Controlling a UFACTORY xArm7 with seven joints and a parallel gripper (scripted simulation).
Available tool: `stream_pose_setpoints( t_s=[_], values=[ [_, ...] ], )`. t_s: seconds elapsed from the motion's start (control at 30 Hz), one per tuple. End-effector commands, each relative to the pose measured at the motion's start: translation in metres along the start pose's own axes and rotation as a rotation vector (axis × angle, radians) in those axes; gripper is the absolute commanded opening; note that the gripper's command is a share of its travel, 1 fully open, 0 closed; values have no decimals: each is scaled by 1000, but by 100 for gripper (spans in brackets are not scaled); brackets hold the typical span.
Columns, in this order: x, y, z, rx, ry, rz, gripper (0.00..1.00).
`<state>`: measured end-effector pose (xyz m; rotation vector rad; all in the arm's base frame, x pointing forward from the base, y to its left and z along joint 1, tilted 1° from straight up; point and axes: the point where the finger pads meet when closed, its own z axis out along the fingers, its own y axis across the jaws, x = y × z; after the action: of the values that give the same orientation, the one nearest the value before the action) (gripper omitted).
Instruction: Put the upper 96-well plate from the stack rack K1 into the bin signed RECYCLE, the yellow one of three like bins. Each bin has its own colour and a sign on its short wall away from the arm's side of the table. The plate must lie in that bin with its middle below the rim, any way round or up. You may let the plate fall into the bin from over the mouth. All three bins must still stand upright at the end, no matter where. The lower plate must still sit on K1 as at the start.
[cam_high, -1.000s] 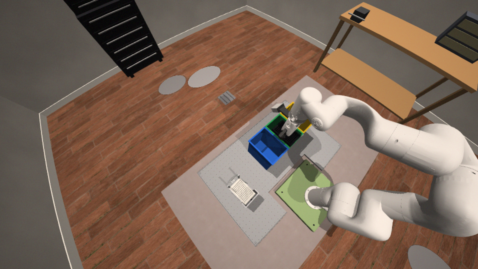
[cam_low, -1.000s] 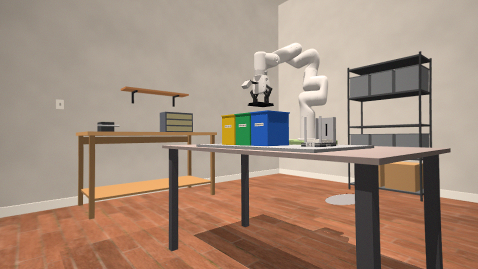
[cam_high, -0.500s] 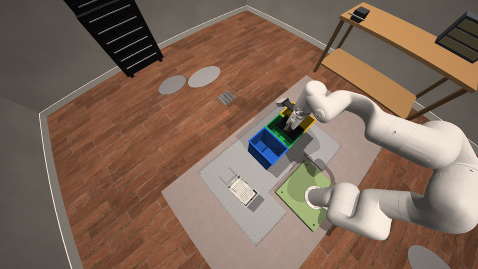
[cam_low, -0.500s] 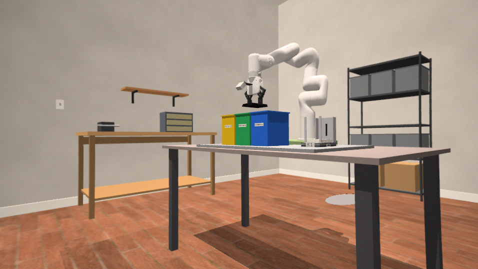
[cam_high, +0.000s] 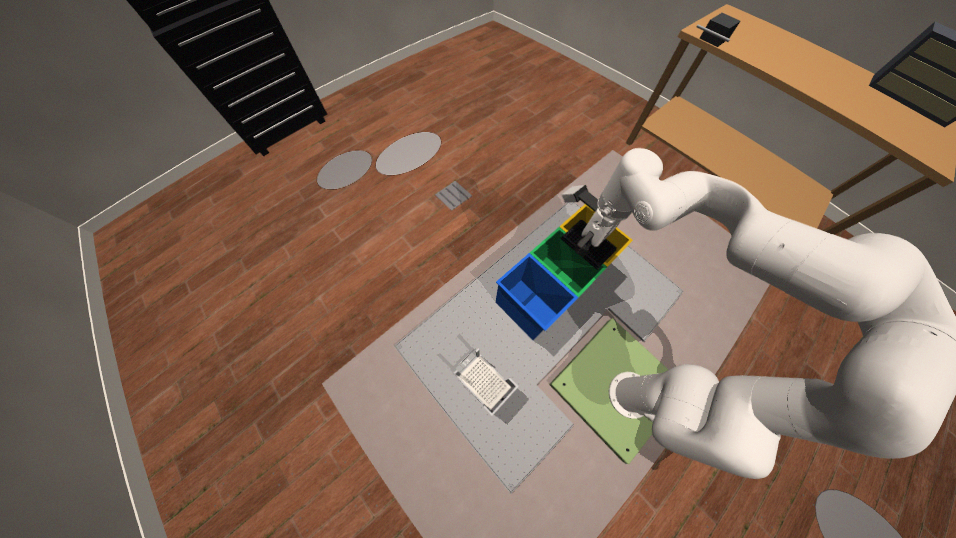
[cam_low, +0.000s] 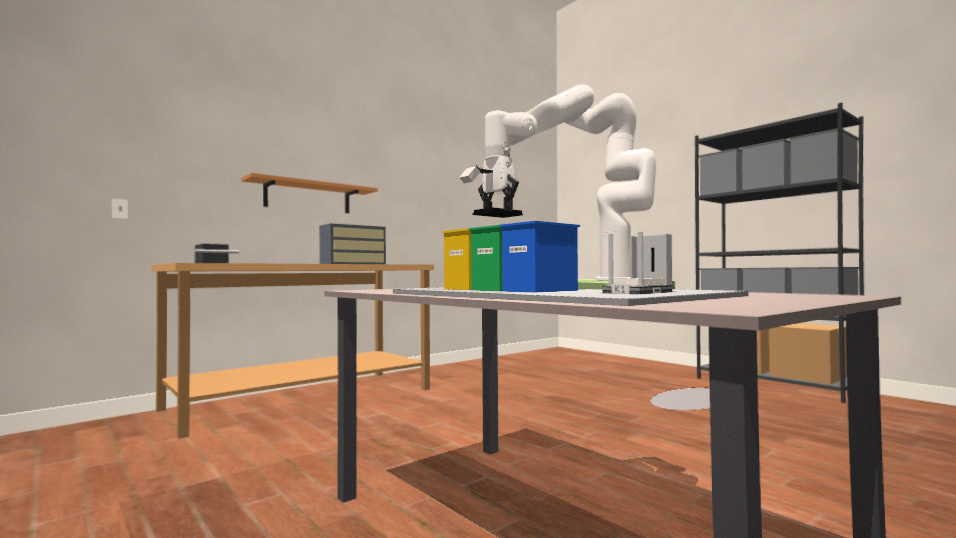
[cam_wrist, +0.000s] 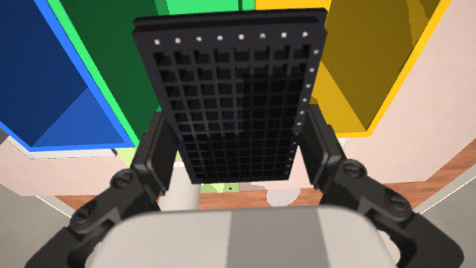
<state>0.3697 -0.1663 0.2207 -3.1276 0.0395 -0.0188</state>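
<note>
My gripper (cam_wrist: 236, 124) is shut on a black 96-well plate (cam_wrist: 232, 100) and holds it level above the bins. In the overhead view the plate (cam_high: 591, 244) hangs over the border between the green bin (cam_high: 566, 259) and the yellow bin (cam_high: 608, 238). In the side view the plate (cam_low: 497, 212) floats a little above the bin rims, over the green bin (cam_low: 486, 257) and next to the yellow bin (cam_low: 457, 258). The wrist view shows the yellow bin's mouth (cam_wrist: 370, 65) to the plate's right. The rack K1 (cam_high: 482, 382) holds a white plate at the table's near left.
The blue bin (cam_high: 534, 294) stands next to the green one, on the rack's side. The three bins stand upright in a row on the grey mat. My base sits on a green plate (cam_high: 605, 388). A wooden bench (cam_low: 287, 274) stands beyond the table.
</note>
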Motion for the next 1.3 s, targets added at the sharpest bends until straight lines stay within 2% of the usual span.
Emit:
stream_pose_setpoints(
  t_s=[0.0, 0.8, 1.27],
  values=[
    [3, 10, -1, 0, 3, -1, 0],
    [13, 83, 1, -1, 3, -1, 0],
    [13, 83, 1, -1, 3, -1, 0]
  ],
)
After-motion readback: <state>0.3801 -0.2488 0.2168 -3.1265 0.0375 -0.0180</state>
